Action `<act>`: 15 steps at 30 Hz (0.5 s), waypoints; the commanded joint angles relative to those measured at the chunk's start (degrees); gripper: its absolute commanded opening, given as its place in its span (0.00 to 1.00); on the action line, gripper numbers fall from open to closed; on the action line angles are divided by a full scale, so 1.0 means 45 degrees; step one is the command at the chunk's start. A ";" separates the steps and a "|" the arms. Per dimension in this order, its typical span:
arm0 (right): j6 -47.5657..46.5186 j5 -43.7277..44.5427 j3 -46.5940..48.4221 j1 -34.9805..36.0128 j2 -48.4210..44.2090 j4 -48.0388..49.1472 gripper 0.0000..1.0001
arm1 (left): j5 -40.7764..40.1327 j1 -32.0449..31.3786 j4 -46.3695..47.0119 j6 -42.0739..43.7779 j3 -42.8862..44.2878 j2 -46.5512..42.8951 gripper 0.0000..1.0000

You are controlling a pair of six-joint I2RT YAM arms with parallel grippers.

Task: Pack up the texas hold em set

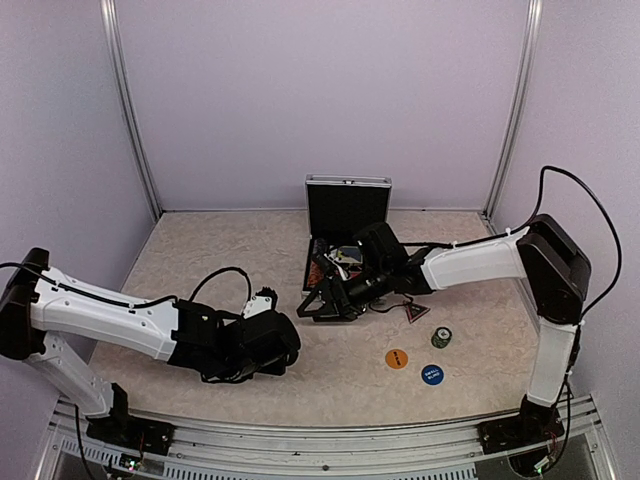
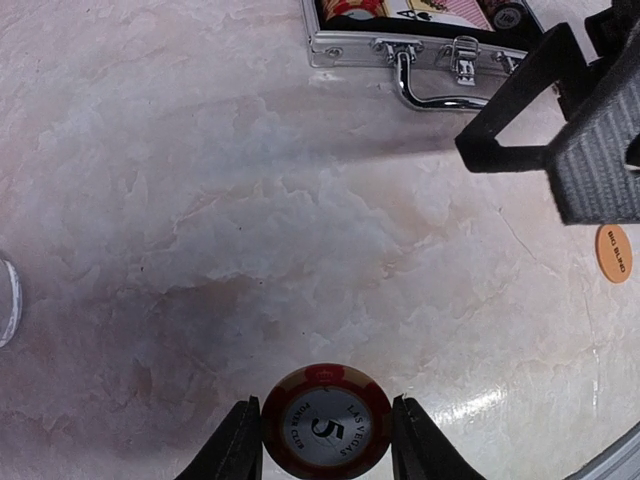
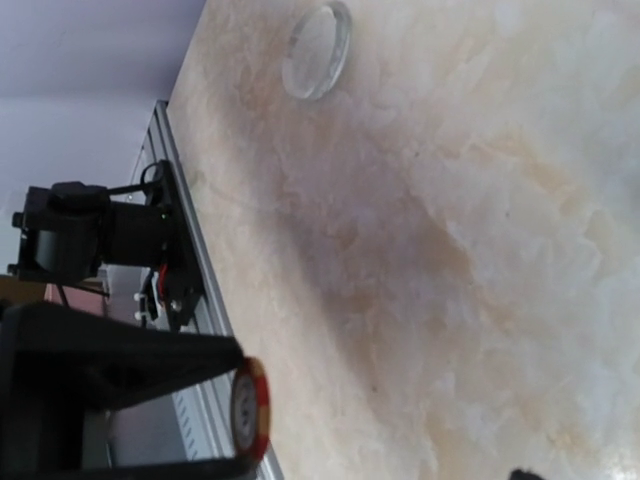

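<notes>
One briefcase (image 1: 347, 205) open, long axis left-right, handle (image 2: 430, 85) facing near edge.

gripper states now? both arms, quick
left gripper: closed on a red chip.
right gripper: open, holding nothing; the chip edge-on in its view is the one in the left gripper.

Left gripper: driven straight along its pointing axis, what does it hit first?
Either the marbled tabletop or the silver aluminium briefcase beyond it; which comes first can't be told. The left gripper, shut on a red poker chip, angles tableward, but depth is unsure.
</notes>
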 commanded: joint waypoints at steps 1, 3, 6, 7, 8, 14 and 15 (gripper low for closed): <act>0.0191 -0.0559 0.0408 0.0220 0.0404 0.0083 0.80 | -0.0159 -0.0200 0.0133 0.0135 0.0490 0.0223 0.42; 0.0186 -0.0671 0.0465 0.0316 0.0517 0.0082 0.79 | -0.0166 -0.0260 0.0127 0.0145 0.0607 0.0319 0.42; 0.0181 -0.0894 0.0597 0.0454 0.0736 0.0063 0.78 | -0.0151 -0.0317 0.0146 0.0179 0.0748 0.0429 0.42; 0.0190 -0.0987 0.0672 0.0494 0.0818 0.0063 0.77 | -0.0148 -0.0349 0.0150 0.0191 0.0805 0.0494 0.42; 0.0206 -0.1052 0.0721 0.0551 0.0880 0.0063 0.76 | -0.0148 -0.0358 0.0145 0.0214 0.0856 0.0523 0.42; 0.0217 -0.1358 0.0900 0.0711 0.1279 0.0050 0.72 | -0.0148 -0.0472 0.0162 0.0207 0.1007 0.0685 0.42; 0.0234 -0.1406 0.0910 0.0749 0.1325 0.0056 0.71 | -0.0148 -0.0476 0.0164 0.0207 0.1016 0.0683 0.42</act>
